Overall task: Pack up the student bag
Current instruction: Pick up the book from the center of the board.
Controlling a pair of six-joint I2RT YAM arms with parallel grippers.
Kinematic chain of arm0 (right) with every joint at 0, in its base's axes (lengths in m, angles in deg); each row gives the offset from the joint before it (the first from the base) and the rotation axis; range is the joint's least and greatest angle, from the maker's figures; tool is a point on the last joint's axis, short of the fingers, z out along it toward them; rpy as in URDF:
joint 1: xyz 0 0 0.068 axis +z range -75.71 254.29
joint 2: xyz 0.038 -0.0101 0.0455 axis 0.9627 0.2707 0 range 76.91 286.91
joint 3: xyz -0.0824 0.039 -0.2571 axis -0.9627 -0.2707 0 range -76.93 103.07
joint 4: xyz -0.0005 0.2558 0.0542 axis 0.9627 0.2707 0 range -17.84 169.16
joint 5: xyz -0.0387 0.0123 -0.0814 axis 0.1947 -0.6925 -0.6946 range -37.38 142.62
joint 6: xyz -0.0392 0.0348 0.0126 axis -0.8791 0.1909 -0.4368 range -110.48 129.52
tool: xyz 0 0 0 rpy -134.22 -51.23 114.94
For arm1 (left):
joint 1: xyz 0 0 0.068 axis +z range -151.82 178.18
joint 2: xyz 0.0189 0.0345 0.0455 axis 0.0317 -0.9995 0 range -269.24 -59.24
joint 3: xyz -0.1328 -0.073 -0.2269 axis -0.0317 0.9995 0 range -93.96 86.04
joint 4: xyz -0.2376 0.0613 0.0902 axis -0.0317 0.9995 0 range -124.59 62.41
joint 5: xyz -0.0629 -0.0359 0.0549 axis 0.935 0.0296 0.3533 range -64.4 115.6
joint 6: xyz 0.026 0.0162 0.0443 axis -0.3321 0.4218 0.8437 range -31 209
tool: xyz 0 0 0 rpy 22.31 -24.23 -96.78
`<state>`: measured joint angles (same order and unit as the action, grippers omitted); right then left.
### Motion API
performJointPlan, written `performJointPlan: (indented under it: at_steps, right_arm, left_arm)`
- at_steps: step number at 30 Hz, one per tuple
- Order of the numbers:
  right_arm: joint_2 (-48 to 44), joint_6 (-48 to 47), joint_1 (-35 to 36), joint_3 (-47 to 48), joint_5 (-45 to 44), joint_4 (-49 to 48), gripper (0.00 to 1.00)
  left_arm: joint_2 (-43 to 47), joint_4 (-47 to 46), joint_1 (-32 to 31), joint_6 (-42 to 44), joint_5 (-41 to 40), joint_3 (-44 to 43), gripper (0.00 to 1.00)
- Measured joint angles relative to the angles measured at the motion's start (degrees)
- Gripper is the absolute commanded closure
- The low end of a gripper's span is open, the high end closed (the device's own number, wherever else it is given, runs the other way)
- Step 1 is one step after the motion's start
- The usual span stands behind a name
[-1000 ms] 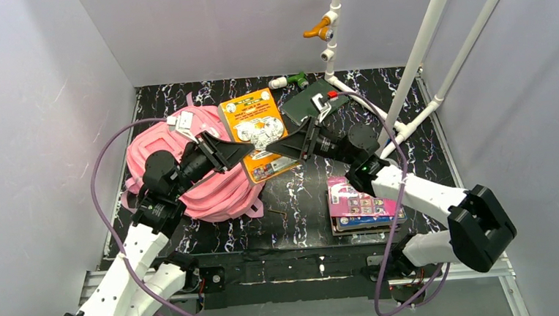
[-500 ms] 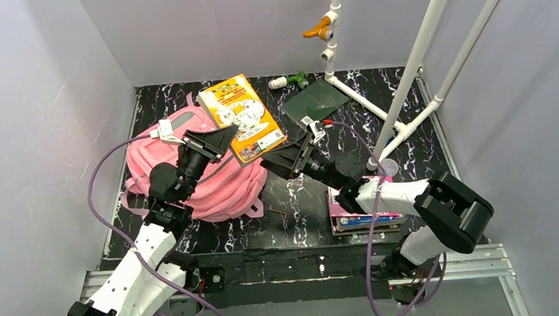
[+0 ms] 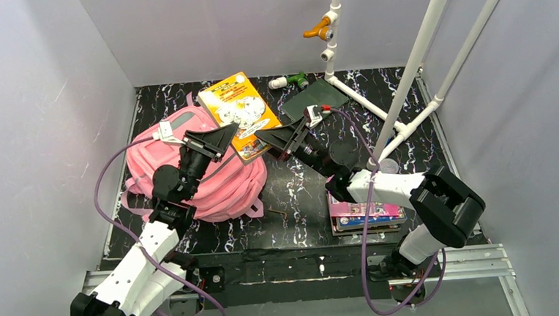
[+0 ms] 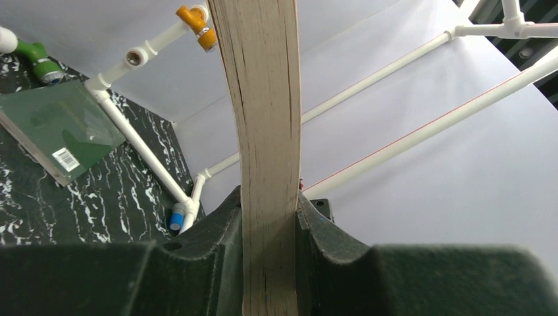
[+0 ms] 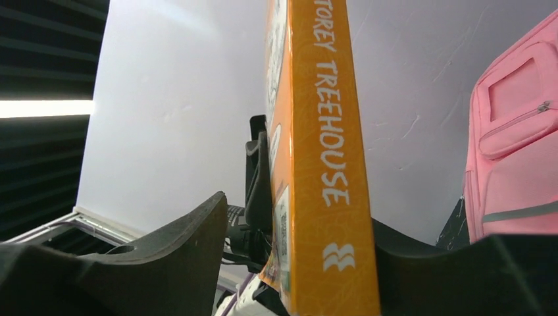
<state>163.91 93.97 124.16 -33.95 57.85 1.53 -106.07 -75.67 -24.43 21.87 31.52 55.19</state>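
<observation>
The pink student bag lies at the left of the table, and its front pocket shows in the right wrist view. An orange book is held tilted above the bag's far right side. My left gripper is shut on the book's near left edge, and the page edge runs up between its jaws. My right gripper is at the book's right edge. Its jaws stand open around the orange spine, with a gap on the left side.
A stack of books lies on the table at the right front. A green board and a green pipe fitting lie at the back. A white pipe frame stands at the back right. Grey walls enclose the table.
The book has moved back and to the left, over the bag's far side. The left gripper went with it. The right arm swung round and its jaws have closed in on the spine.
</observation>
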Motion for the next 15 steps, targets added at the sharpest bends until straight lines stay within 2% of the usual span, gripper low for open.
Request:
performJointPlan:
  at_steps: [2,7,9,11,12,13,15]
  right_arm:
    - [0.2,0.5,0.0,0.0,-0.8,0.3,0.49]
    - [1.3,1.4,0.5,0.1,-4.0,2.6,0.49]
    - [2.0,1.6,0.5,0.7,-5.5,3.4,0.63]
    - [2.8,1.9,0.6,1.6,-6.3,4.2,0.83]
    - [3.3,2.0,0.6,2.1,-6.6,4.6,0.9]
    - [3.6,2.1,0.5,2.3,-6.7,4.6,0.99]
    - [3.7,2.2,0.2,2.4,-6.7,5.3,0.99]
  left_arm:
    - [0.4,-0.8,0.0,-0.5,-0.8,1.8,1.0]
    - [-0.1,-2.9,0.0,-2.6,-2.8,4.9,1.0]
    - [-1.3,-3.6,0.0,-2.8,-3.4,5.0,1.0]
    - [-2.5,-4.9,0.0,-3.0,-3.8,5.0,1.0]
    - [-2.9,-5.6,0.0,-3.0,-3.9,5.0,0.92]
    - [-3.0,-5.7,0.0,-2.7,-3.9,5.0,0.77]
    - [-3.0,-5.6,0.2,-2.4,-3.8,5.0,0.37]
